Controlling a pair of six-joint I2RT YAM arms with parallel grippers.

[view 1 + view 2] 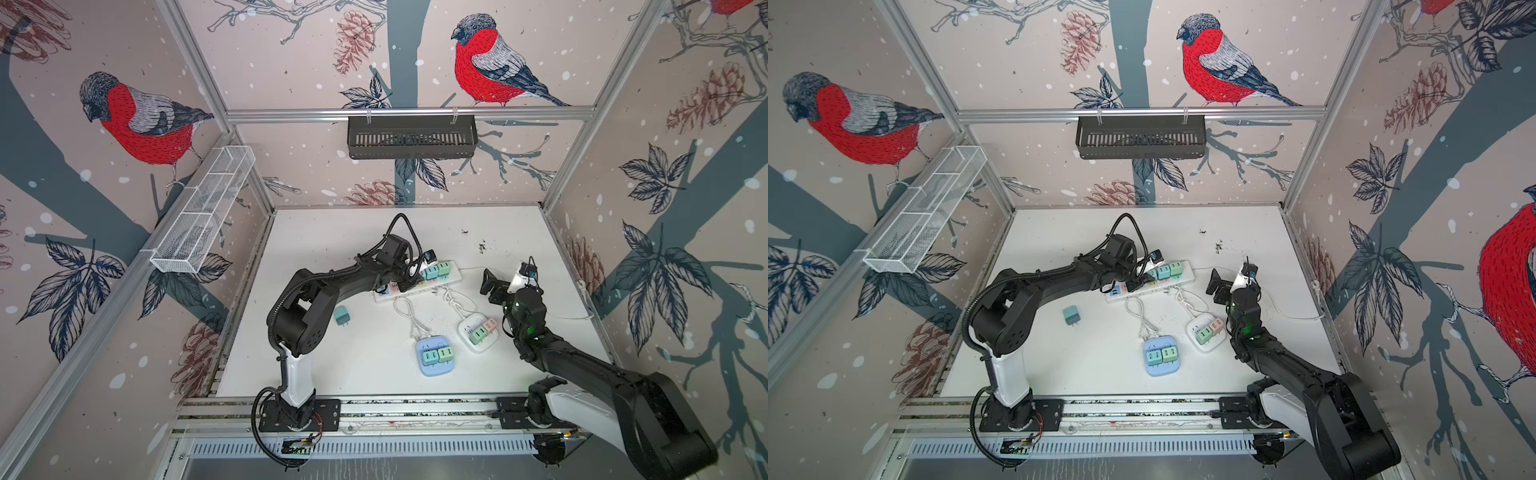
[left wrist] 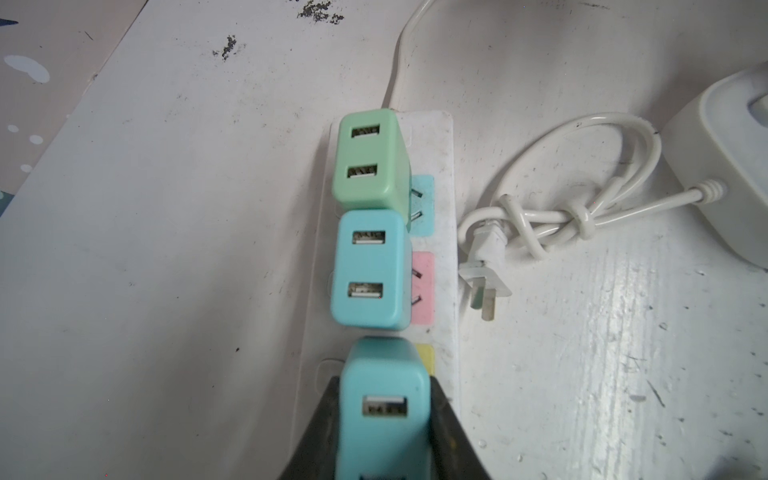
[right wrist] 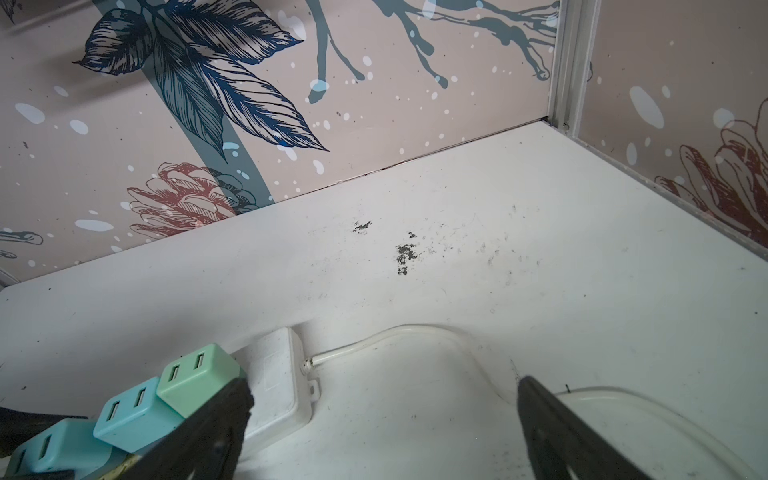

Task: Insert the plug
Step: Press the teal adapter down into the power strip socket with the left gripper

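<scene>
In a top view the left arm [image 1: 332, 277] reaches forward, elbow bent, with the left gripper [image 1: 413, 277] over the power strip [image 1: 455, 272]. In the left wrist view, its fingers [image 2: 449, 440] pinch the teal plug [image 2: 382, 407] on the strip, beside a blue charger [image 2: 368, 270]. In the right wrist view, the right gripper [image 3: 382, 436] hovers at the strip's cord end, fingers spread wide.

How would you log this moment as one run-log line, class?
left gripper: shut on blue plug | blue plug: at power strip, third in row, seating unclear | right gripper: open, empty

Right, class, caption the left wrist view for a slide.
Left pincer holds a blue USB charger at the power strip beside two plugged-in chargers.
</scene>
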